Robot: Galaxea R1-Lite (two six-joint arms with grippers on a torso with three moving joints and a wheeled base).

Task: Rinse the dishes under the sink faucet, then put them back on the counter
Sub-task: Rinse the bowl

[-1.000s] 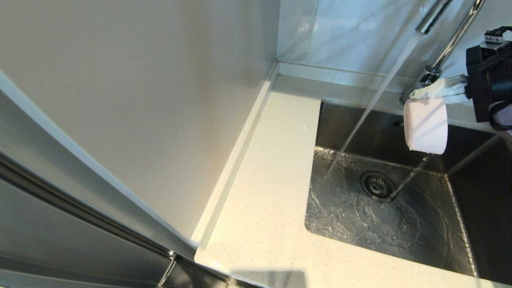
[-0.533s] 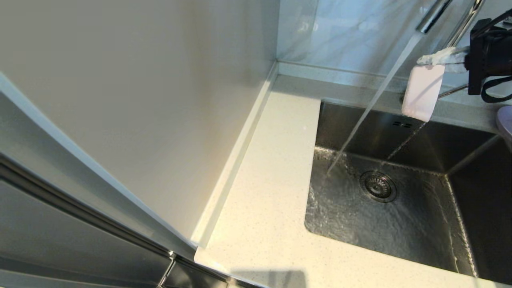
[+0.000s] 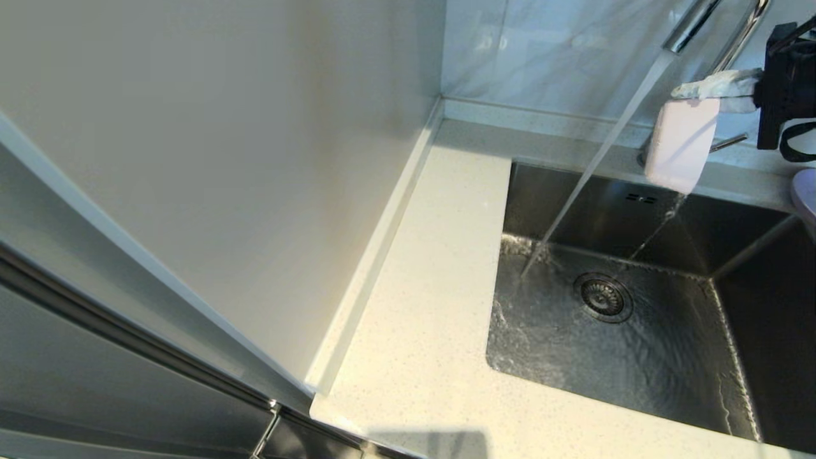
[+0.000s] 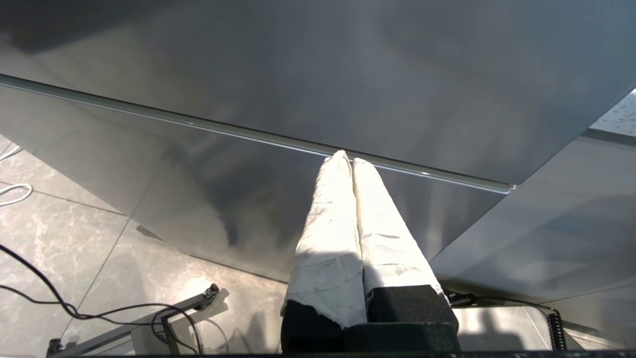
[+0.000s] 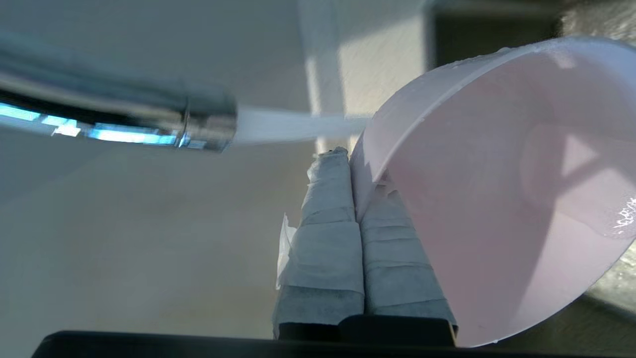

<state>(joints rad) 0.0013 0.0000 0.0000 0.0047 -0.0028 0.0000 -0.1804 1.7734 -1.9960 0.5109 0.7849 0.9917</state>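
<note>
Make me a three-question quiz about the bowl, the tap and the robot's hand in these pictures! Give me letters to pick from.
1. Where is the pink bowl?
A. lying in the sink bottom
B. held up over the sink, beside the water stream
C. standing on the counter

2. What colour is the counter?
A. cream-white with fine speckles
B. black
C. red

3. What is the faucet doing?
A. it is off and dry
B. it is broken off
C. it is running

Answers:
1 B: the right tool is shut on the bowl's rim, holding it tilted above the basin; water drips from it.
2 A: the head view shows a pale speckled worktop left of the sink.
3 C: a stream falls from the spout to the sink floor near the drain strainer.

The left tool hangs shut beside a grey cabinet front.
</note>
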